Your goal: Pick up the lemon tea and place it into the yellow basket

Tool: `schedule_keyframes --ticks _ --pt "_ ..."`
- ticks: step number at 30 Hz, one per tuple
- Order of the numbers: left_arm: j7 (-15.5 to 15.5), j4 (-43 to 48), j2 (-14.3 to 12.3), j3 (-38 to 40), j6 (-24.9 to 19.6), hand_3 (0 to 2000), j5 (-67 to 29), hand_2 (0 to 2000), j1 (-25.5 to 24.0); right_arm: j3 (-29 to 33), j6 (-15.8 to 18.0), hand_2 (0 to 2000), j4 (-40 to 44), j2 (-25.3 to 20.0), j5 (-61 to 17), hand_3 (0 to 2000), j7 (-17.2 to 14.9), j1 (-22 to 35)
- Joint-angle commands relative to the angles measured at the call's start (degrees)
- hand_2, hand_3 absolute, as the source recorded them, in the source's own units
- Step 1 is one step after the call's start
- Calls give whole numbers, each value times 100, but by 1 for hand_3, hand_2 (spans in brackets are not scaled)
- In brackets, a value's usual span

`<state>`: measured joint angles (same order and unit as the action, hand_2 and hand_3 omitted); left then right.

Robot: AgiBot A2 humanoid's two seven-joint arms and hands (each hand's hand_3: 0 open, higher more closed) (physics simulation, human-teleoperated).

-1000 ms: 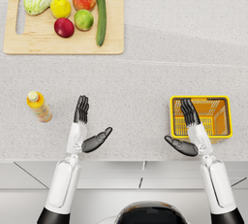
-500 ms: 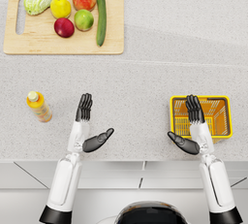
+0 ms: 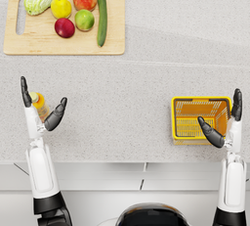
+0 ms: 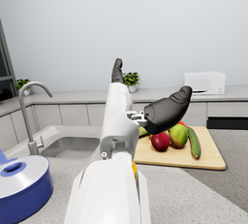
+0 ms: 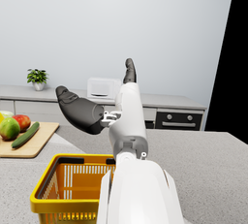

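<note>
The lemon tea [image 3: 39, 103], a small bottle with a yellow cap, stands on the counter at the left. My left hand [image 3: 37, 117] is open around it, fingers raised on its left and thumb on its right, with no clear contact. In the left wrist view the left hand [image 4: 140, 111] is spread, and only a yellow sliver of the lemon tea [image 4: 134, 168] shows behind the forearm. The yellow basket [image 3: 200, 99] sits at the right near the front edge. My right hand [image 3: 227, 124] is open over its right side, holding nothing; the right wrist view shows the right hand [image 5: 104, 109] above the yellow basket [image 5: 53, 184].
A wooden cutting board [image 3: 113, 34] at the back left carries a cabbage, apples, a lemon and a cucumber [image 3: 101, 17]. The counter's front edge runs just below both hands. A sink with a faucet [image 4: 34, 116] and a blue container [image 4: 22, 184] lie off to the left.
Both hands have moved outward. The left hand went left to bracket the lemon tea; the right hand went right, across the basket to its right side.
</note>
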<state>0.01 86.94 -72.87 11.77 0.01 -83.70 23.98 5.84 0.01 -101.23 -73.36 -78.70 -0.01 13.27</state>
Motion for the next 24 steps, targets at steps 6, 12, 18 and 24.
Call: schedule_keyframes --ticks 6,12,18,24 --pt "0 -1622 -32 154 0 0 -38 0 120 -306 0 0 -36 -52 -28 0 1 -144" --pt "0 -2983 -23 333 -1 0 -44 0 526 -354 -1 0 -70 -102 -32 0 1 -270" --pt "0 -4460 -18 52 -1 0 -43 0 1025 -520 -1 0 105 -164 -32 0 1 -220" --pt "-1 -5939 16 -23 5 0 -45 0 1775 -611 -1 0 182 -225 -32 0 1 -206"
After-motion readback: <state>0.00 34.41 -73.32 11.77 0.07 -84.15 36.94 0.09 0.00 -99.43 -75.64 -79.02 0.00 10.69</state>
